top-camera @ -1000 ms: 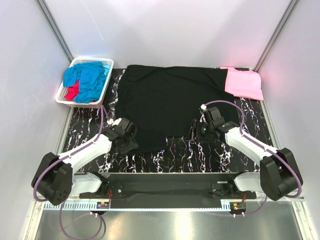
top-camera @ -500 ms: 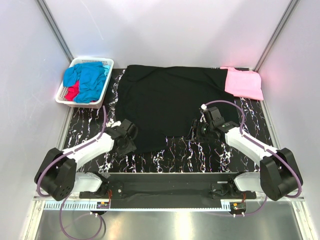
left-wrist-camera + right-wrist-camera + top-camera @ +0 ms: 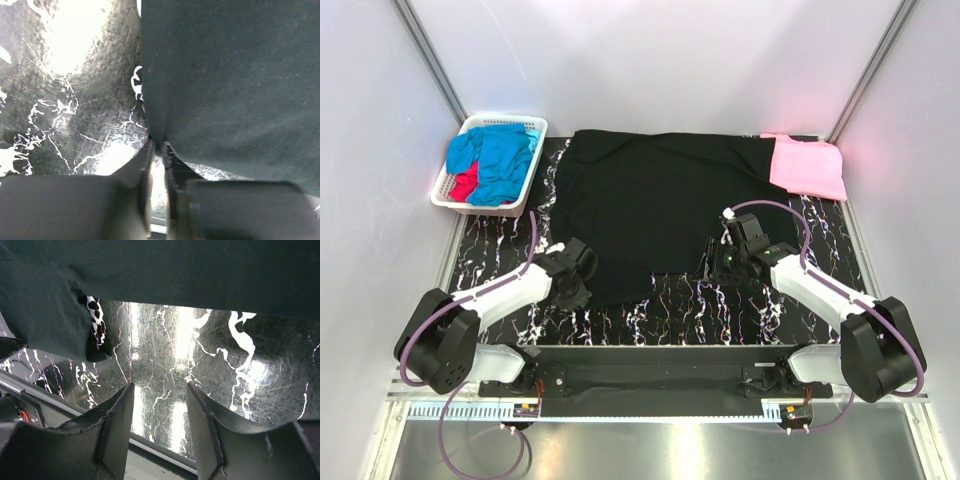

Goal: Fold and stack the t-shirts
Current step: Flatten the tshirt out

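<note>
Seemingly the nearly closed left claw pinches just the near-left corner of the black t-shirt spread on the surface, so lifting may slip it free, while the right claw hangs open and empty.

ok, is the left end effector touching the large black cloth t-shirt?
Touching. The left wrist view shows it: the left end effector has its jaws closed to a sliver on a corner of the large black cloth t-shirt.
</note>
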